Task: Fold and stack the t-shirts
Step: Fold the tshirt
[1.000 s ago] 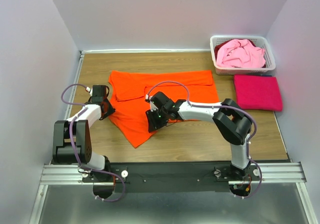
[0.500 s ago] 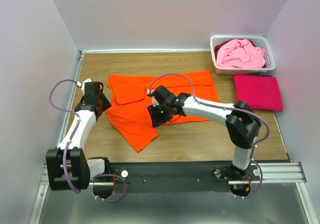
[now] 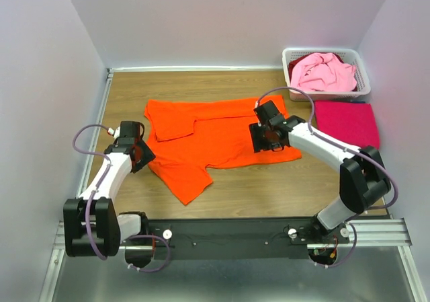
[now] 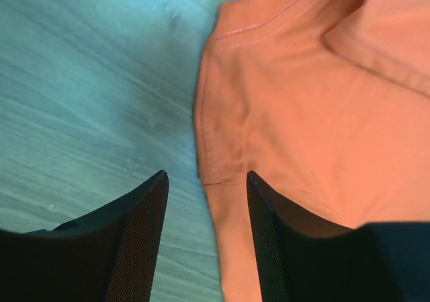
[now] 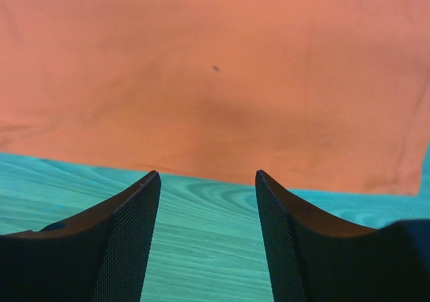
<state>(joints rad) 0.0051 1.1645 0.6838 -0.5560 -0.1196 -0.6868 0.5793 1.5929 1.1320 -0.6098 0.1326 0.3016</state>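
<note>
The bright orange t-shirt [image 3: 215,137] lies spread on the wooden table [image 3: 269,187], with one sleeve pointing toward the near edge. My left gripper [image 3: 138,155] is open at the shirt's left edge. In the left wrist view the gripper [image 4: 207,177] straddles the seam of the orange cloth [image 4: 316,107] without pinching it. My right gripper [image 3: 265,137] is open at the shirt's right lower hem. In the right wrist view the gripper [image 5: 207,174] is over bare wood, with the orange hem [image 5: 215,80] just ahead. The magenta-red t-shirt [image 3: 346,124] lies folded at the right. The pale pink t-shirt [image 3: 322,72] is bunched up.
A white slotted basket [image 3: 363,81] holding the pink shirt stands in the far right corner, just behind the folded magenta one. Pale walls close in the table on the left, back and right. The arms' mounting rail [image 3: 228,233] runs along the near edge.
My right gripper has travelled right from the shirt's middle to its right hem, pulling the cloth out flatter, and opened. My left gripper has drawn back slightly toward the near left and opened.
</note>
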